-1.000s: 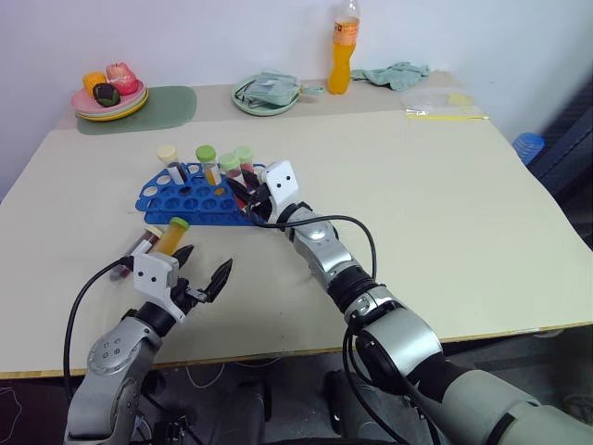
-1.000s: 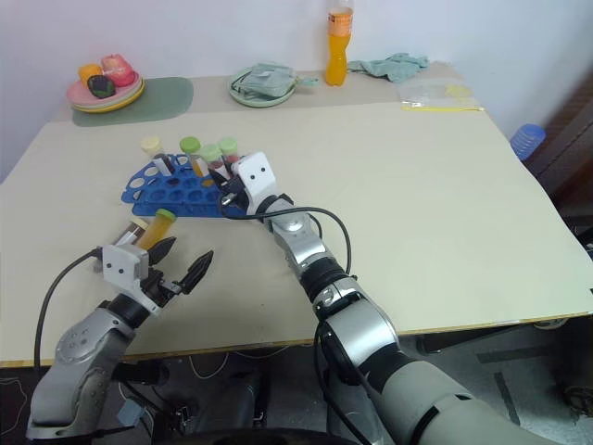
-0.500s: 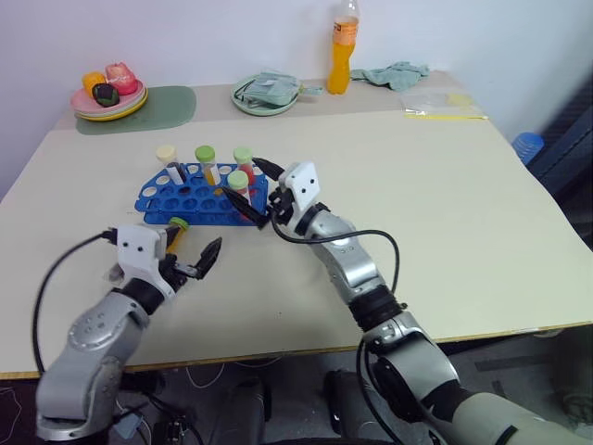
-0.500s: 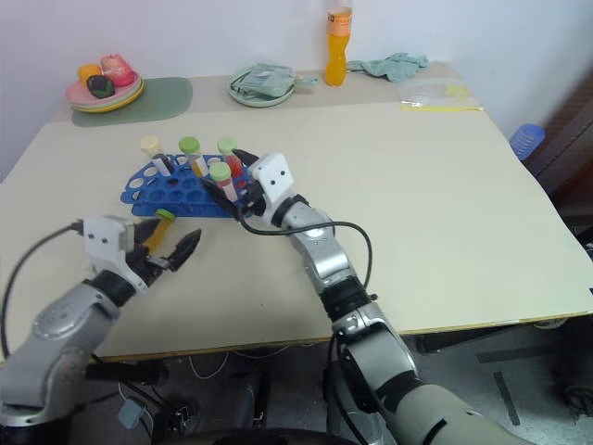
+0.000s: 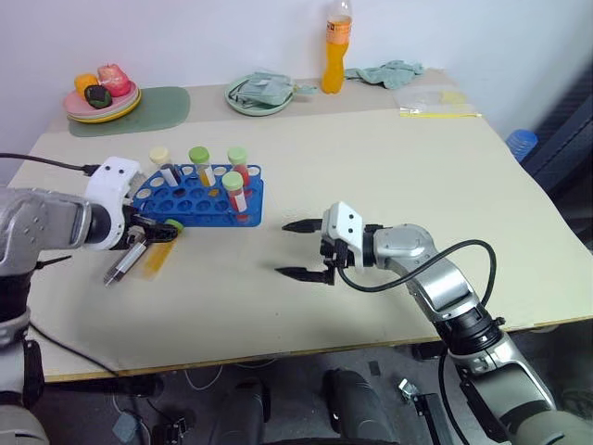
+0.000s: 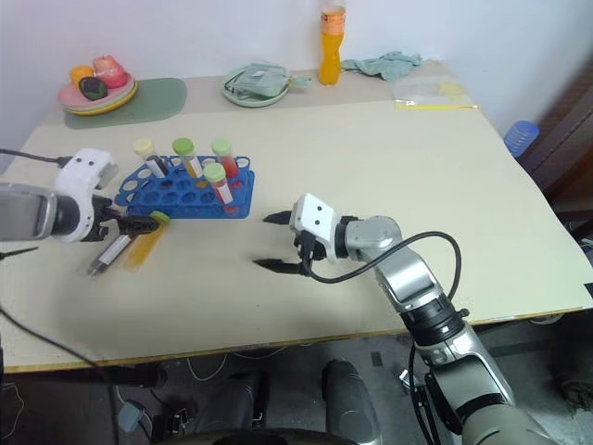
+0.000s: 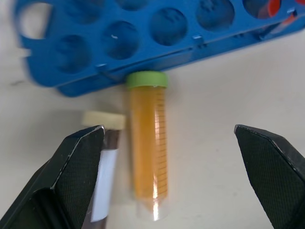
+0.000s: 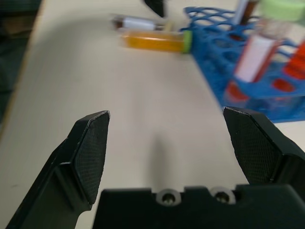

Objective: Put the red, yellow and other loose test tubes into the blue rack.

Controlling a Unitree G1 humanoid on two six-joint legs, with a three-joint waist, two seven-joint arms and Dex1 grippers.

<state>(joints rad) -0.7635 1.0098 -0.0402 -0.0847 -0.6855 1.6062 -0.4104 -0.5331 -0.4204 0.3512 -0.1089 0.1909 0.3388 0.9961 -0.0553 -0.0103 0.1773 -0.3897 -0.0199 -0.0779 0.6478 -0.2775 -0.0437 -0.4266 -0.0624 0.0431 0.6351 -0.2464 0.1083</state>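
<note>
- Left gripper gapes wide and empty over two loose tubes at left of centre in the head views.
- Right gripper is spread wide, holding nothing.
- Orange tube lies flat, its green cap touching the blue rack.
- Left wrist view reveals the cream-capped tube alongside.

Looks like a makeshift lab bench: blue rack of capped tubes mid-left, plain table, white wall along the top.
</note>
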